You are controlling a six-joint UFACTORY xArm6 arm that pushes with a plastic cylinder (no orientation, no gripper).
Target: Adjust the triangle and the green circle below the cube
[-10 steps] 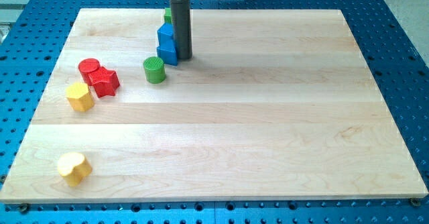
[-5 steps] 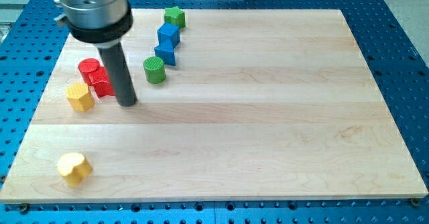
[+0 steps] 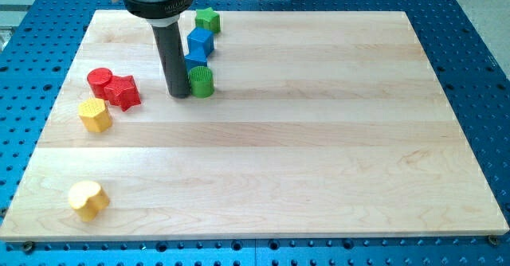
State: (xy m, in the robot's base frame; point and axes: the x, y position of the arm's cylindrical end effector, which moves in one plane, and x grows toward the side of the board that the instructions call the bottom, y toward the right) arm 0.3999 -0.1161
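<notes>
My tip (image 3: 179, 95) rests on the board, touching the left side of the green circle (image 3: 201, 82). The green circle sits just below the blue triangle (image 3: 196, 60), touching it. The blue cube (image 3: 200, 40) is right above the triangle, in a near-vertical column with it and the circle. The rod hides part of the triangle's left edge.
A green star block (image 3: 207, 18) lies above the cube near the board's top edge. A red cylinder (image 3: 100, 81) and red star (image 3: 123, 91) sit at the view's left, a yellow hexagon (image 3: 94, 115) below them. A yellow heart-like block (image 3: 87, 199) lies at the bottom left.
My tip swung from beside the red star up and right to the green circle's left side. The green circle shifted right, under the triangle. The red blocks shifted slightly.
</notes>
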